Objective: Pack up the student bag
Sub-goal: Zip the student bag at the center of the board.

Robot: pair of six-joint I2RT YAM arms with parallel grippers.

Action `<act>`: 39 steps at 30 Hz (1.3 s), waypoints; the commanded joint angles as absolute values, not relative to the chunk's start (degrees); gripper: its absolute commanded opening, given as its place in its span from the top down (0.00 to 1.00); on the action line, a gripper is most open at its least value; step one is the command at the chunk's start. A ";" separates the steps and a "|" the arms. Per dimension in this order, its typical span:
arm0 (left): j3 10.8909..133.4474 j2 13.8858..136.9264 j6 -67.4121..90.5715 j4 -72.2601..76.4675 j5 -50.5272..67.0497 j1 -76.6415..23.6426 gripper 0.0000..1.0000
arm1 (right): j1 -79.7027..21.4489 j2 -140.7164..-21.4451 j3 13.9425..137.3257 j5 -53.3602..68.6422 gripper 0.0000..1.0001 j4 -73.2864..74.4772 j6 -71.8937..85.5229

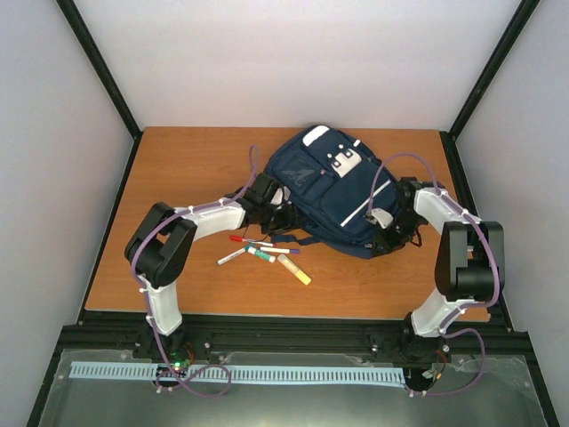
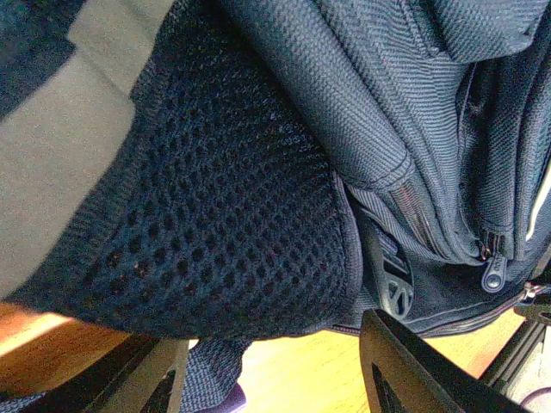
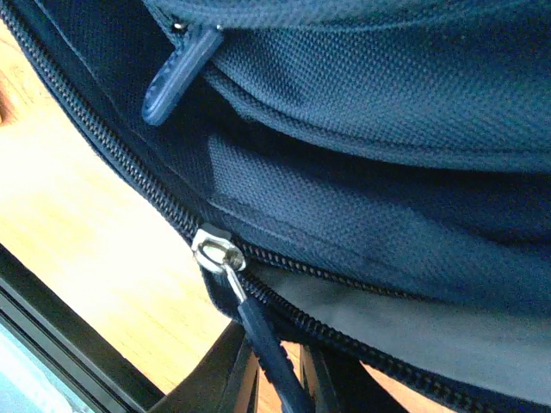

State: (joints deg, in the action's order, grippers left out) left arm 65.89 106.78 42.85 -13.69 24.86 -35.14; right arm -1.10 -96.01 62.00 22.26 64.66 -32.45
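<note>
Sits boxed in on three sides by plain white walls (image 1: 293,53), matte and bare. Framed at the back corners by black posts (image 1: 98,67) slanting outward toward the top of the view. Floored with a reddish-brown wood-grain worktop (image 1: 178,169) (paler and glossier in the wrist views, washed by glare). Edged at the near side by a black metal rail (image 1: 293,334), then a pale slotted strip (image 1: 293,375) lying across a grey translucent sheet (image 1: 293,405). Lit softly and evenly, with only faint shadows.
</note>
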 commanded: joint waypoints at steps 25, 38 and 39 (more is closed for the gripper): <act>71.25 113.01 53.45 -5.28 30.08 -35.24 0.57 | -0.98 -84.73 65.27 18.28 0.97 66.09 -32.87; 73.76 112.51 49.43 -9.05 27.60 -33.06 0.99 | 8.07 -89.41 64.58 16.04 0.97 64.67 -36.36; 73.41 111.96 49.18 -9.07 27.58 -32.85 0.99 | 9.17 -89.92 64.80 15.55 0.97 64.47 -36.87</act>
State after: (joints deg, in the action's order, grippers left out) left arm 71.50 113.03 51.79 -8.67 28.88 -34.61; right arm 4.73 -88.31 63.46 17.63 64.88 -34.28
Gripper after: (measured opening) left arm 0.052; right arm 0.038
